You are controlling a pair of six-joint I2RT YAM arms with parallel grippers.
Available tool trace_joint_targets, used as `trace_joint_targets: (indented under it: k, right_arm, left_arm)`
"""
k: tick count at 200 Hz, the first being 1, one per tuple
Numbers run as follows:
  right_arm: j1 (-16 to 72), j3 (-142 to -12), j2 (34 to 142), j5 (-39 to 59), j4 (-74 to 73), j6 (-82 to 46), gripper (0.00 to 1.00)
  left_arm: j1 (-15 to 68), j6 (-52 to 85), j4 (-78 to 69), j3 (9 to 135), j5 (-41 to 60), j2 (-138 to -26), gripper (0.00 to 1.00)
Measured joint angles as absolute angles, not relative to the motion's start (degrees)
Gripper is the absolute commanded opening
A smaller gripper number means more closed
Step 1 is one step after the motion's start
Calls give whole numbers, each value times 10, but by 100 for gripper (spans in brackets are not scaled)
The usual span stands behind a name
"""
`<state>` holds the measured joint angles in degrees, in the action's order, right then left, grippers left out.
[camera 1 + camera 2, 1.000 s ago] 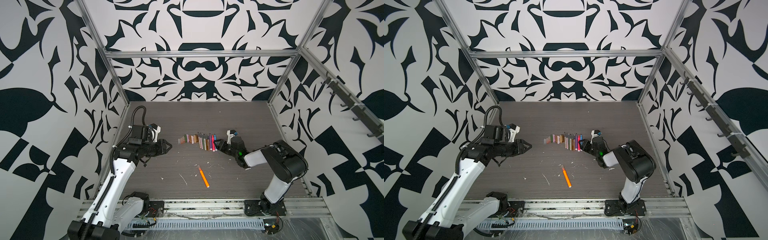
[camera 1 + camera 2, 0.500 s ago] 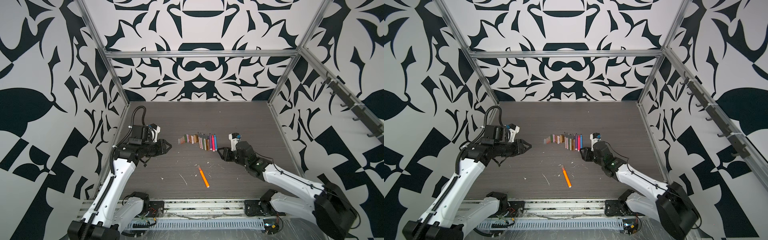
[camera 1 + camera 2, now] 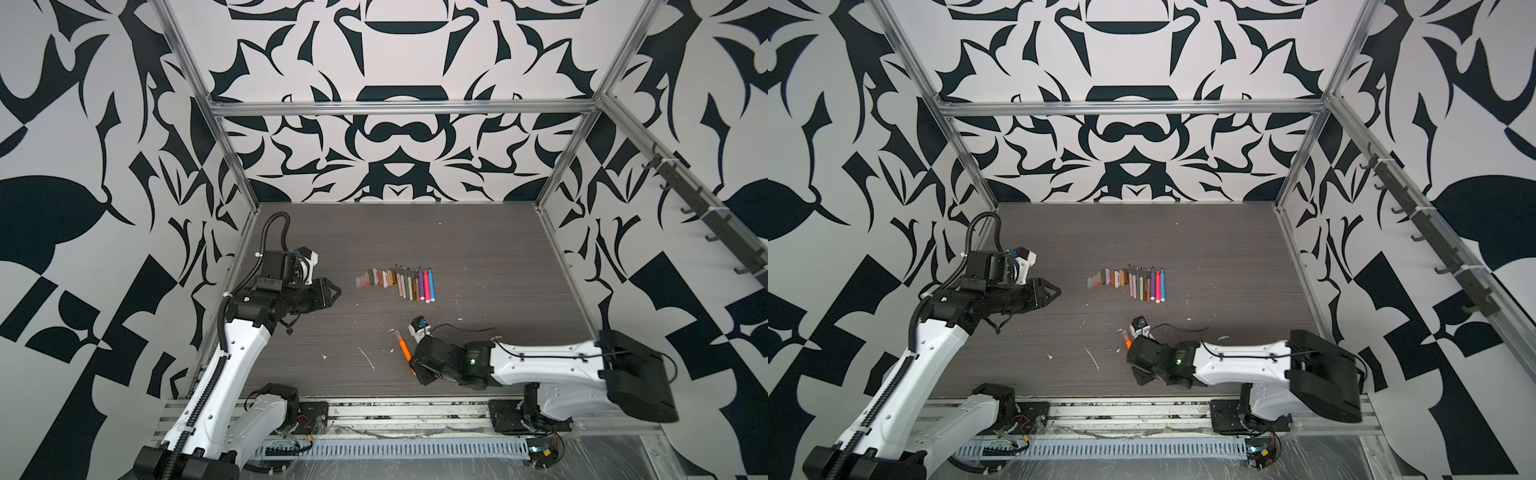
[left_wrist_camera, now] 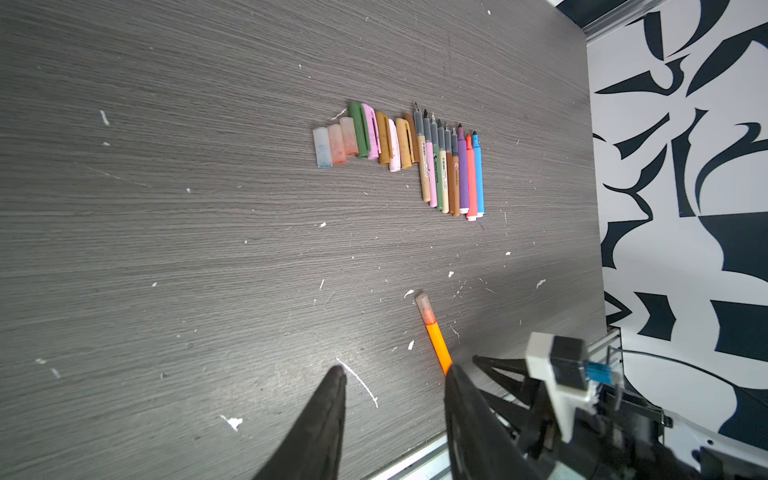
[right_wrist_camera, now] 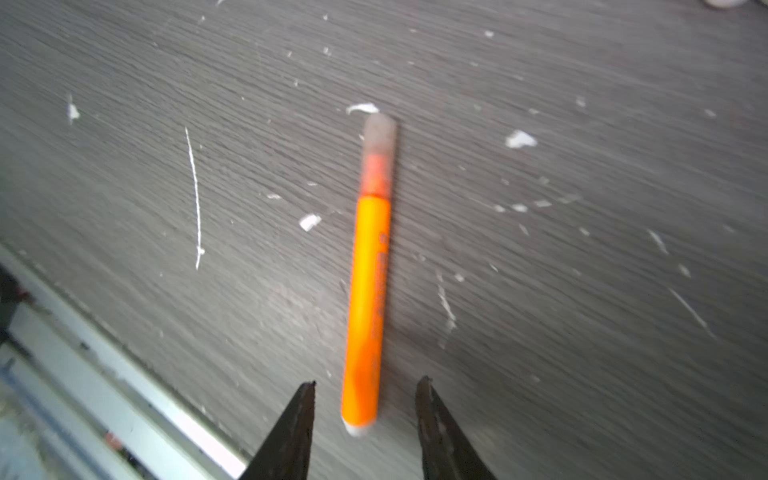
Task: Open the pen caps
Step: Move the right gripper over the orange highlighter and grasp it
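An orange pen (image 5: pixel 368 291) lies alone on the grey table near the front, wearing a translucent cap (image 5: pixel 379 153); both top views show it (image 3: pixel 402 349) (image 3: pixel 1125 341). My right gripper (image 5: pixel 365 384) is open, its fingertips on either side of the pen's white rear end without touching it. My left gripper (image 4: pixel 395 370) hovers open and empty at the left (image 3: pixel 337 294). Further back, several loose pen caps (image 4: pixel 365 137) (image 3: pixel 376 277) lie in a row, with several uncapped pens (image 4: pixel 451 166) (image 3: pixel 415 284) beside them.
White flecks and a thin white sliver (image 5: pixel 194 199) litter the table (image 3: pixel 478 257). The aluminium front rail (image 5: pixel 124 399) runs close to the right gripper. Patterned walls enclose the left, right and back.
My right arm has swung from beside the row of pens toward the front and now straddles the orange pen's rear end, its jaws narrower. The left arm has not moved.
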<state>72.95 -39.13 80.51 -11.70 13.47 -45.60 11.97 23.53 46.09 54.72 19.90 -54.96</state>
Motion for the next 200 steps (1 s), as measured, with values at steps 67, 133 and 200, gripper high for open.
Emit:
trace_joint_targets:
  k: [67, 133, 200]
  right_arm:
    - [743, -495, 907, -172, 233, -481, 41]
    - [743, -506, 951, -160, 248, -498, 39]
    - [743, -494, 941, -150, 227, -522, 9]
  left_arm:
    - [120, 236, 461, 542, 197, -549, 42]
    - [120, 236, 461, 540, 197, -548, 42]
    - [120, 236, 461, 540, 197, -548, 42]
